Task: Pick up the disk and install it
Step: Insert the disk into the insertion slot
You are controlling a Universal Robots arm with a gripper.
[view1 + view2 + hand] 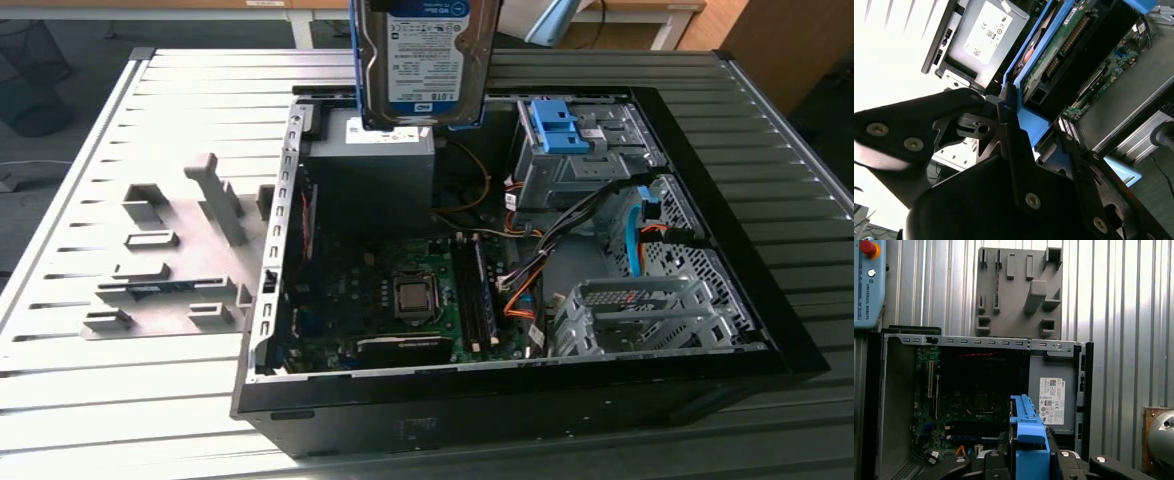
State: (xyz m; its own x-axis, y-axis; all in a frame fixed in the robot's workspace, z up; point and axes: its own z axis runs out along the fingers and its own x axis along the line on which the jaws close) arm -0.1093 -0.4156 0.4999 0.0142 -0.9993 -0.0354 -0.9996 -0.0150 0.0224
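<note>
Disk [424, 60] is off the counter [120, 400]. It is held upright with its label facing the exterior camera, above the far edge of the open computer case [774, 330]. In the exterior view its lower edge overlaps the grey power supply box [371, 175], and I cannot tell from that view whether the two touch. I record the hand [1029, 131] as closed and gripping. In the second wrist view a black finger [1004, 107] stands on each side of the blue carrier frame [1026, 437] and presses its edges. The green circuit side of the drive shows above them. Inside the case the motherboard [400, 290] lies exposed. A bare blue bracket [558, 125] sits on the drive cage, to the exterior view's right of the held drive. A grey fixture plate [167, 270] lies flat on the slatted counter, just beside the case at the exterior view's left.
</note>
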